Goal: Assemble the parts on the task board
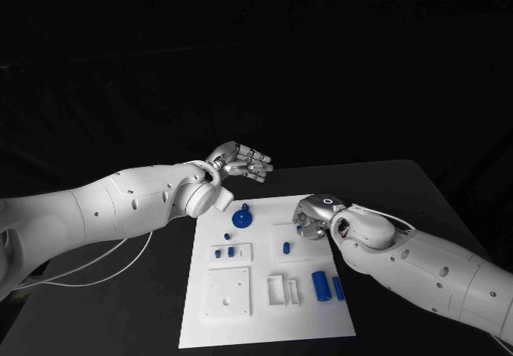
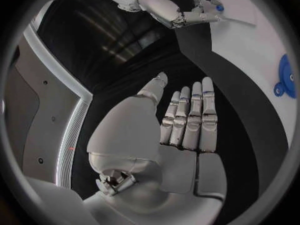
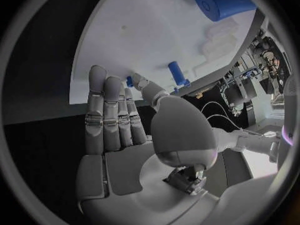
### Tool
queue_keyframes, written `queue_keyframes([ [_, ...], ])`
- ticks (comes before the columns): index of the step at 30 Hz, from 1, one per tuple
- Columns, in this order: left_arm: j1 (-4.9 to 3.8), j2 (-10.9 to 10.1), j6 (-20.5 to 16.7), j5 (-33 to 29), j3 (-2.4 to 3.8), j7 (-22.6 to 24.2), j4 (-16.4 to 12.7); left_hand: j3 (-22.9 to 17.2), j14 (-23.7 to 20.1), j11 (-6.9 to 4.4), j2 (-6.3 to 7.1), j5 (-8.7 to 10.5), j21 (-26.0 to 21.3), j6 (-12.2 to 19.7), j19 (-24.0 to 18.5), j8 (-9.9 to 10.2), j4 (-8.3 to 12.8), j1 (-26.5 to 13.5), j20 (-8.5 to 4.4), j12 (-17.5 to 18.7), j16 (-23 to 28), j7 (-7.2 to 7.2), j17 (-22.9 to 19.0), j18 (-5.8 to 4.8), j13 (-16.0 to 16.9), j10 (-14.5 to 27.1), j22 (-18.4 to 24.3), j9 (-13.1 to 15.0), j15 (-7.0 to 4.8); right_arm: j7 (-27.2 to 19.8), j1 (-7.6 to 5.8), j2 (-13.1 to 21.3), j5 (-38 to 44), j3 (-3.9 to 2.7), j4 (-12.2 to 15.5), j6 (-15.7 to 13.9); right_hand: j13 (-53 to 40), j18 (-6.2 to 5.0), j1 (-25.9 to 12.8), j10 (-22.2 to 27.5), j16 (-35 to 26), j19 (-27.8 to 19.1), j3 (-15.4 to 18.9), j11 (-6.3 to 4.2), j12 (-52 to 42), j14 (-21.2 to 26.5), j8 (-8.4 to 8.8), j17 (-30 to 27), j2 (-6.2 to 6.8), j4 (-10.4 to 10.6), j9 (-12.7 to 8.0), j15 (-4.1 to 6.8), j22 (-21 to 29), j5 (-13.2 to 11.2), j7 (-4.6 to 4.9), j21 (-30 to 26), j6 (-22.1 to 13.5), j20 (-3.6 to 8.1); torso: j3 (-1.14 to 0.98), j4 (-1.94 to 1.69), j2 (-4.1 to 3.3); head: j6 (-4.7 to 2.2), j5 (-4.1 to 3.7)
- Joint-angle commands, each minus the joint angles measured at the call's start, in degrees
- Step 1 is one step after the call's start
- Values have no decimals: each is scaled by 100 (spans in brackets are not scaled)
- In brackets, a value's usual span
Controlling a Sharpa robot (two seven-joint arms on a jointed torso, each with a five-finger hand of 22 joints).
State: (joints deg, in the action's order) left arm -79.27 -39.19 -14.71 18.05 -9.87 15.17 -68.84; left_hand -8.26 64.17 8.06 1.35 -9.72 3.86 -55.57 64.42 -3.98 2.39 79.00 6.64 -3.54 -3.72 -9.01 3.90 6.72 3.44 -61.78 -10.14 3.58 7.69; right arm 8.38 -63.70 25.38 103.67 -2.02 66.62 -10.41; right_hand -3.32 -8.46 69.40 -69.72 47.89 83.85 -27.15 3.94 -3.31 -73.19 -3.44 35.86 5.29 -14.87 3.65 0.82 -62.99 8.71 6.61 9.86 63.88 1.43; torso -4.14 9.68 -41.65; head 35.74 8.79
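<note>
The white task board (image 1: pixel 267 326) lies in the middle of the table. On it are a round blue part (image 1: pixel 242 218), several small blue pegs such as one peg (image 1: pixel 287 245), and a blue cylinder (image 1: pixel 319 282). My right hand (image 1: pixel 313 219) hovers over the board's far right part, fingers curled in. It pinches a small blue part (image 3: pixel 129 81) between thumb and a fingertip, also visible as the small blue part (image 2: pixel 219 7). My left hand (image 1: pixel 237 162) is raised beyond the board's far left corner, fingers (image 2: pixel 190 117) straight and together, holding nothing.
White raised blocks (image 1: pixel 229 291) and a slotted holder (image 1: pixel 276 288) sit on the board's near half. A second blue cylinder (image 1: pixel 338 288) lies beside the first. Bare black table (image 1: pixel 396 193) surrounds the board. A white cable (image 1: pixel 96 263) hangs under my left arm.
</note>
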Motion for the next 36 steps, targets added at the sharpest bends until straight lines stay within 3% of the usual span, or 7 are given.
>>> queue_keyframes([
  [1,-4,13,39,-90,5,65,-12,16,-3,23,-31,22,22,-9,45,14,7,28,4,20,23,-17,0,34,-6,18,11,-4,-5,82,43,-12,118,28,-26,86,-10,-78,-22,-74,13,-6,-102,-8,-7,-28,-16,16,-45,20,5,29,-31,-43,-20,58,86,62,8,10,-4,27,28],
  [6,-4,20,50,-104,5,37,-6,22,4,34,-37,40,23,3,53,15,-5,9,5,21,25,-25,0,32,-6,27,26,-4,-4,83,62,-23,117,33,-28,155,-16,-49,0,-344,17,0,-290,-100,-14,-66,-34,39,-143,51,18,87,-90,-135,-91,120,367,110,4,8,-8,49,67],
  [12,-4,16,66,-110,6,22,-3,19,10,31,-44,34,24,-6,57,7,0,18,3,20,24,-23,1,33,-5,22,36,-1,-7,83,72,-21,175,36,4,265,-23,23,85,-655,38,48,-238,-206,-15,-150,-35,81,-220,22,50,165,-150,-56,-168,197,712,195,4,5,-7,81,89],
  [23,-4,9,106,-112,6,-5,1,22,26,33,-44,31,27,-2,68,8,7,19,-2,20,24,-25,3,31,-6,27,58,-1,-11,132,76,-13,335,50,23,299,-23,60,100,-816,61,-11,-523,-244,-13,-172,-22,426,-222,-108,41,209,-451,29,-198,430,889,267,-5,11,-12,103,126],
  [30,-4,7,117,-112,5,-21,7,22,23,36,-52,24,26,5,71,8,11,15,-3,20,24,-27,2,29,-6,37,79,-1,-11,176,77,-6,400,54,19,116,-24,33,179,-817,6,-44,-697,-236,-13,-187,-22,503,-220,-111,39,207,-528,-240,-197,471,888,262,-8,14,-19,112,148],
  [31,-4,8,118,-112,5,-24,8,22,23,36,-52,24,26,5,71,8,11,15,-3,20,24,-27,2,29,-6,37,79,-1,-11,184,78,-1,409,54,22,72,-21,25,244,-815,1,-42,-748,-238,-12,-187,-21,510,-261,-124,37,215,-535,-549,-201,475,884,270,-9,13,-17,114,150],
  [36,-3,10,128,-114,5,-30,22,19,21,39,-64,20,28,11,74,8,10,11,-3,20,24,-30,2,29,-5,46,88,-1,-10,191,83,30,422,54,43,-109,-20,26,297,-826,-20,-33,-789,-239,-13,-207,-24,548,-248,-96,32,218,-568,-596,-202,492,889,283,-10,12,-18,103,158],
])
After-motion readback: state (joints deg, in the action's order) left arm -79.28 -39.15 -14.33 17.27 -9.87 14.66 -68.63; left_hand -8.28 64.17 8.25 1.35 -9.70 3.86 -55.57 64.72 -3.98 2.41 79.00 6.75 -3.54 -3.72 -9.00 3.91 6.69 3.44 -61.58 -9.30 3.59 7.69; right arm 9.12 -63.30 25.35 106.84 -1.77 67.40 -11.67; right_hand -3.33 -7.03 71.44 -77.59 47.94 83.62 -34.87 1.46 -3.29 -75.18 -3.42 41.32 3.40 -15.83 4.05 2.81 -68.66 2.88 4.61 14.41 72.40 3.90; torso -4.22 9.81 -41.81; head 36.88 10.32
